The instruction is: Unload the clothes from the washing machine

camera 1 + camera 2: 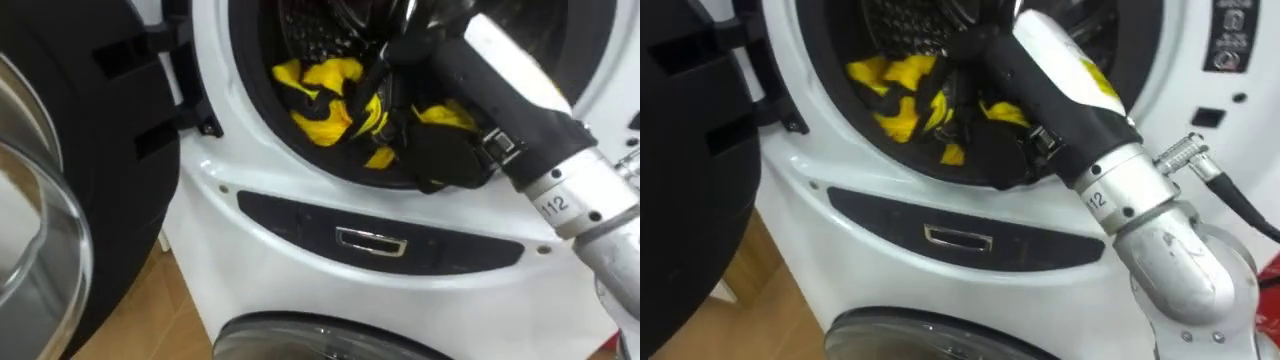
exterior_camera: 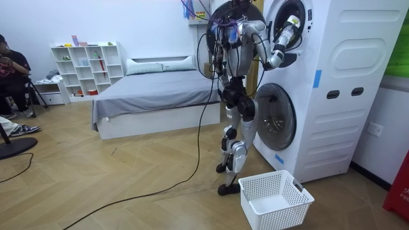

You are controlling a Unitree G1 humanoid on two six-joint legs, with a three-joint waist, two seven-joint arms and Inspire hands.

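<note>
A yellow and black bundle of clothes (image 1: 325, 110) lies in the drum of the upper washing machine (image 1: 262, 160), at the front of the round opening. My right arm reaches in from the lower right, and my right hand (image 1: 378, 82) is down among the clothes, dark against the dark cloth, so its fingers cannot be made out. In the room view I stand upright close to the stacked white machines (image 2: 332, 96), with that arm raised into the upper drum (image 2: 289, 29).
The upper machine's black door (image 1: 70, 150) hangs open at my left. Below the opening is a dark panel with a chrome handle (image 1: 371, 242) and the lower machine's round door (image 2: 276, 118). A white laundry basket (image 2: 276, 199) stands on the wooden floor by my feet.
</note>
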